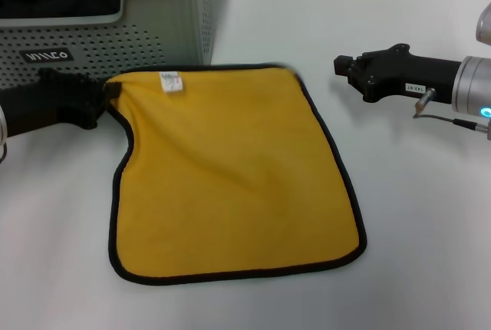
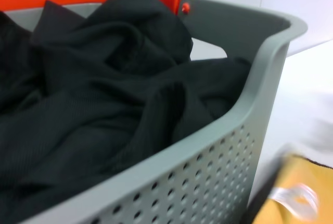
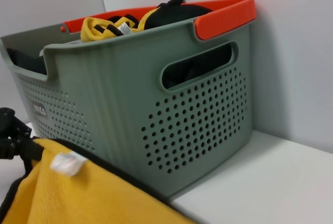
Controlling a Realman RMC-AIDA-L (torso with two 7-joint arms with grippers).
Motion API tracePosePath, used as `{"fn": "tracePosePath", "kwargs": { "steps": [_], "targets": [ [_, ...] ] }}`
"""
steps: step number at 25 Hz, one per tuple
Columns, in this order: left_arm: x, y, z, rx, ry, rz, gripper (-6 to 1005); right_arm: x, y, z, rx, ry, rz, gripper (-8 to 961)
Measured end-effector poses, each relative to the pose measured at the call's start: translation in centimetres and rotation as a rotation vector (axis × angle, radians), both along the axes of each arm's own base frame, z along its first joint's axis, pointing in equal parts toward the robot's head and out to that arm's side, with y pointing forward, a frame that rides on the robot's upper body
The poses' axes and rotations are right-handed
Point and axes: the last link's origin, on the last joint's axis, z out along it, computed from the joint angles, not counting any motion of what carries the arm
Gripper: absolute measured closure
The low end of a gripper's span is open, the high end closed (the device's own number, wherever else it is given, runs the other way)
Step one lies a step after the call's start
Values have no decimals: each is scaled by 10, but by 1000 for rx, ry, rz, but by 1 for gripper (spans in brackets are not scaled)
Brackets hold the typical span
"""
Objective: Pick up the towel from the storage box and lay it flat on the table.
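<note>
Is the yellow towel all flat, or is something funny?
Nearly flat. The towel lies yellow side up on the table, but its corner by the left gripper is pulled in, bending that edge.

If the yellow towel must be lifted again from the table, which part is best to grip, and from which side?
Probably the far right corner of the towel, near the right gripper. That edge is still moving but free, so approach from the robot's right. The left gripper is already at the far left corner, beside the storage box.
</note>
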Motion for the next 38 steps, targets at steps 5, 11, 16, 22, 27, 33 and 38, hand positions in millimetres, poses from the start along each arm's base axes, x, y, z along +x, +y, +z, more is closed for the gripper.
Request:
{"fn": "tracePosePath", "kwargs": {
  "steps": [5,11,16,22,27,33,38],
  "targets": [
    [-7,-3,-7,-7,-2,8,957,0,0,0,-1,1,1,946],
    [-7,-2,-9,-6,-9,10,955,-2,-1,0,-7,8,7,930],
    [-4,0,-7,-21,-22,7,954,-2,-7,3,-12,44,24,916],
    [-1,-6,4,-61,-47,-36,849,-1,-12,6,-18,68,40,899],
    [-4,-13,25,-6,-98,-61,702,-1,-17,8,-19,93,56,736],
    [10,-48,49,24,-295,-321,573,-10,-42,16,-81,152,244,499],
    [27,-85,33,-43,-430,-596,329,-11,-77,31,-192,240,399,289]
  ]
}}
